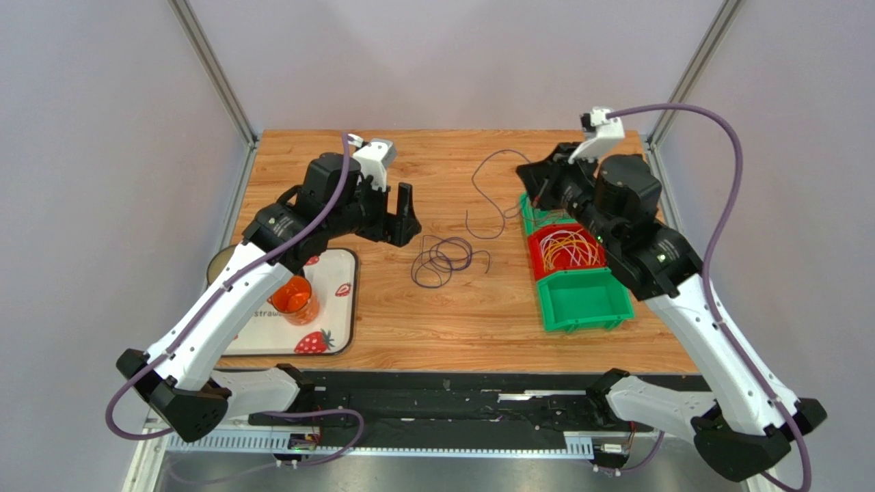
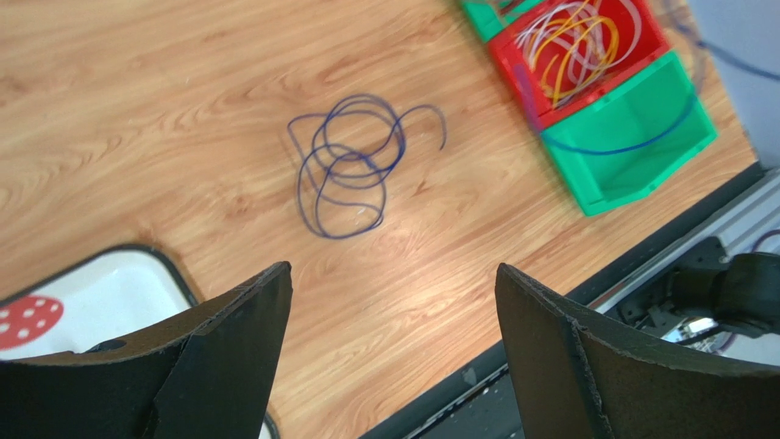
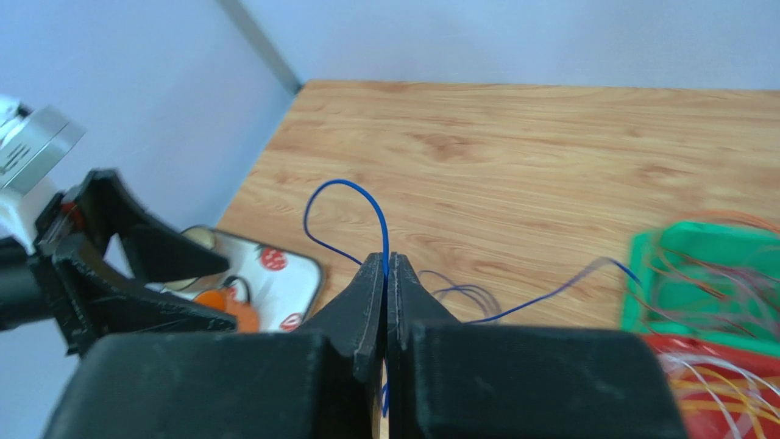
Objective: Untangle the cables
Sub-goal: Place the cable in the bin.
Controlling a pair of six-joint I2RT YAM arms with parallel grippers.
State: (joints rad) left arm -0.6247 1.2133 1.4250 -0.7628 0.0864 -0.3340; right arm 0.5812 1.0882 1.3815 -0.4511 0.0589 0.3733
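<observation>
A loose coil of purple cable [image 1: 442, 258] lies on the wooden table mid-way between the arms; it also shows in the left wrist view [image 2: 348, 165]. My left gripper [image 1: 401, 213] is open and empty above the table, left of the coil, its fingers [image 2: 233, 352] spread wide. My right gripper [image 1: 526, 176] is shut on a thin blue-purple cable [image 3: 352, 187] that arcs up from the jaws and trails over the table [image 1: 493, 195]. A tangle of orange, yellow and white cables [image 1: 567, 248] fills the red bin [image 1: 536, 258], also seen in the left wrist view [image 2: 572, 46].
A green bin [image 1: 583, 305] stands in front of the red one, and another green bin edge [image 1: 528, 213] behind it. A white strawberry tray [image 1: 334, 308] with an orange cup [image 1: 293, 297] sits at the left. Metal frame posts stand at the table's back corners.
</observation>
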